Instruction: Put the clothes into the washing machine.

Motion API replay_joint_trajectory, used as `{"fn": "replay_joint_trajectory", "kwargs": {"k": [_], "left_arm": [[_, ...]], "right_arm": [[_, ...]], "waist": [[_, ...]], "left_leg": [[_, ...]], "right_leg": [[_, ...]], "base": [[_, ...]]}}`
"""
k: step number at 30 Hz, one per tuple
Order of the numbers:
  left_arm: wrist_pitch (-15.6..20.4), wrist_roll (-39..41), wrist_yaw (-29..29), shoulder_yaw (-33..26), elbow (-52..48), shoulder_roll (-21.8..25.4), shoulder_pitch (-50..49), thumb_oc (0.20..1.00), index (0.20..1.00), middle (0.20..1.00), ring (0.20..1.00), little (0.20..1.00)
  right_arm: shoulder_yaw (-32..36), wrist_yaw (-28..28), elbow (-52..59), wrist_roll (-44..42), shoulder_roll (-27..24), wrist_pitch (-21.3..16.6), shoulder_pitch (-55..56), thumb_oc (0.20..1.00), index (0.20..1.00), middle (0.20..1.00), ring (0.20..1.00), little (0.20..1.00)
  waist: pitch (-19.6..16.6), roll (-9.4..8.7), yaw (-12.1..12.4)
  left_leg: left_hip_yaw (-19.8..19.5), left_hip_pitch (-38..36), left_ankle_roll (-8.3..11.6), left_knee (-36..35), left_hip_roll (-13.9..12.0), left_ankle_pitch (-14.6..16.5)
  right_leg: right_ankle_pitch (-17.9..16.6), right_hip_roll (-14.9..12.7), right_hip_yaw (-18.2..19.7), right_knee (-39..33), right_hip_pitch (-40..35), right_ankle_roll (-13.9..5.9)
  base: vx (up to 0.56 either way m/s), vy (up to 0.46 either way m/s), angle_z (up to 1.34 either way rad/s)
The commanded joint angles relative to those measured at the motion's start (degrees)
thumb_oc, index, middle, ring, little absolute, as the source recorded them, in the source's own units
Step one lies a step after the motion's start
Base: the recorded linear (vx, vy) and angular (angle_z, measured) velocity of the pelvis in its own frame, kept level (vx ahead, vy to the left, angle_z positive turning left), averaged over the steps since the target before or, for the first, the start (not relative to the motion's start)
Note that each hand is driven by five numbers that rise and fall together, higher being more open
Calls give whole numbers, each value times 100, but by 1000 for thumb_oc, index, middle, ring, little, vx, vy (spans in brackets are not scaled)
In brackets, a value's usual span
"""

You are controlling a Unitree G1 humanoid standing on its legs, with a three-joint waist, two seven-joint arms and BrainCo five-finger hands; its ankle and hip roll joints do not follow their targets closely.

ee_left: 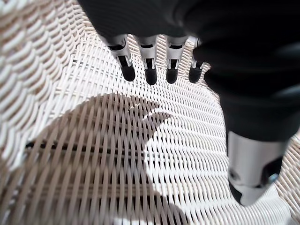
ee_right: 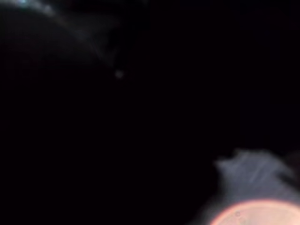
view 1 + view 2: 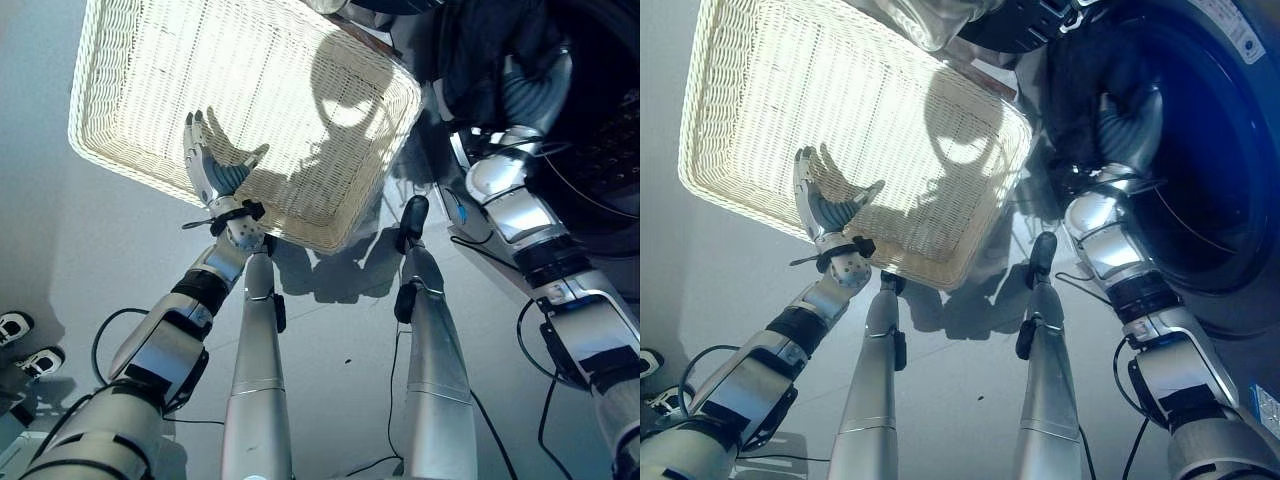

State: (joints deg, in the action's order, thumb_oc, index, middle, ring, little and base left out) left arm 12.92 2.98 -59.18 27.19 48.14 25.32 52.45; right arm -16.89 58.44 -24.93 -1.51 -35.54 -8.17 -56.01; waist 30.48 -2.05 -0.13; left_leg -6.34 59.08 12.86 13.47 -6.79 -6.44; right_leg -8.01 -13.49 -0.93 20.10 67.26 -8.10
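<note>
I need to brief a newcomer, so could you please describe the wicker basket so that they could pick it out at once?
Start from the washing machine, whose dark round opening the right hand reaches into amid dark clothes. Beside it on the grey floor lies the basket, with the left hand open over its near edge. It alone is pale, rectangular and woven, with nothing lying in it.

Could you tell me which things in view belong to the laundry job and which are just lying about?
Belonging to the job:
- white woven wicker basket, with no clothes visible in it
- dark washing machine drum opening
- dark clothing at that opening
- left hand, open over the basket
- right hand, reaching into the dark clothing, fingers hidden

Just lying about:
- black-and-white shoes on the floor
</note>
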Motion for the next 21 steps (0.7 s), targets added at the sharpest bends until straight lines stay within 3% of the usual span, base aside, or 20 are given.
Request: {"fn": "replay_joint_trajectory", "kwargs": {"k": [1, 4, 7, 8, 9, 12, 13, 16, 19, 21], "left_arm": [[263, -220, -194, -349, -154, 197, -74, 1000, 1000, 1000, 1000, 1000], [305, -187, -166, -348, -82, 235, -52, 1000, 1000, 1000, 1000, 1000], [392, -82, -110, -303, 54, 317, 34, 1000, 1000, 1000, 1000, 1000], [392, -82, -110, -303, 54, 317, 34, 1000, 1000, 1000, 1000, 1000], [386, -33, -67, -254, 83, 376, 96, 1000, 1000, 1000, 1000, 1000], [388, 27, -1, -194, 148, 445, 199, 1000, 1000, 1000, 1000, 1000], [397, 51, 42, -148, 177, 475, 244, 1000, 1000, 1000, 1000, 1000], [408, 112, 90, -92, 219, 511, 306, 1000, 1000, 1000, 1000, 1000], [442, 148, 148, -13, 275, 569, 316, 1000, 1000, 1000, 1000, 1000], [459, 153, 190, -10, 264, 619, 297, 1000, 1000, 1000, 1000, 1000]], "right_arm": [[506, 616, 493, -857, -381, -719, 29, 200, 200, 200, 200, 200], [586, 506, 261, -1464, -374, -910, 44, 200, 200, 200, 200, 200], [597, -80, -415, -2617, -348, -994, 16, 200, 200, 200, 200, 200], [597, -80, -415, -2617, -348, -994, 16, 200, 200, 200, 200, 200], [465, -653, -912, -3429, -355, -888, -4, 200, 200, 200, 200, 200], [195, -1439, -1608, -4430, -387, -601, -124, 200, 200, 200, 200, 200], [92, -1992, -2066, -4883, -382, -391, -208, 200, 200, 200, 200, 200], [-23, -2359, -2521, -5263, -421, -236, -362, 200, 200, 200, 200, 200], [73, -3033, -3295, -6399, -508, -21, -552, 200, 200, 200, 200, 200], [136, -3076, -3512, -6741, -618, -80, -651, 200, 200, 200, 200, 200]], "waist": [[-68, 148, -212], [-68, 135, -219], [-68, 131, -214], [-68, 131, -214], [-68, 115, -197], [-68, 94, -165], [-68, 101, -132], [-68, 122, -86], [-68, 134, -15], [-68, 134, 12]], "left_leg": [[131, 156, -576, 205, 339, 86], [135, 133, -563, 195, 324, 97], [152, 116, -541, 168, 316, 91], [152, 116, -541, 168, 316, 91], [160, 92, -533, 130, 306, 84], [180, 87, -515, 108, 277, 68], [174, 81, -516, 102, 279, 62], [155, 82, -514, 107, 274, 67], [131, 60, -500, 124, 251, 84], [113, 61, -493, 135, 244, 100]], "right_leg": [[-282, 488, -154, -160, -150, -300], [-278, 489, -152, -178, -175, -298], [-294, 482, -171, -221, -201, -293], [-294, 482, -171, -221, -201, -293], [-310, 471, -206, -265, -233, -288], [-326, 451, -266, -299, -252, -268], [-320, 445, -292, -288, -263, -257], [-313, 432, -325, -290, -267, -240], [-279, 425, -374, -278, -316, -233], [-272, 422, -391, -290, -340, -239]], "base": [[0, 0, 0], [-2, 0, -2], [-4, -2, -2], [0, 0, 0], [-9, -23, -3], [-6, -37, -6], [1, -33, -7], [2, -8, -1], [1, -10, 0], [2, -22, 1]]}}
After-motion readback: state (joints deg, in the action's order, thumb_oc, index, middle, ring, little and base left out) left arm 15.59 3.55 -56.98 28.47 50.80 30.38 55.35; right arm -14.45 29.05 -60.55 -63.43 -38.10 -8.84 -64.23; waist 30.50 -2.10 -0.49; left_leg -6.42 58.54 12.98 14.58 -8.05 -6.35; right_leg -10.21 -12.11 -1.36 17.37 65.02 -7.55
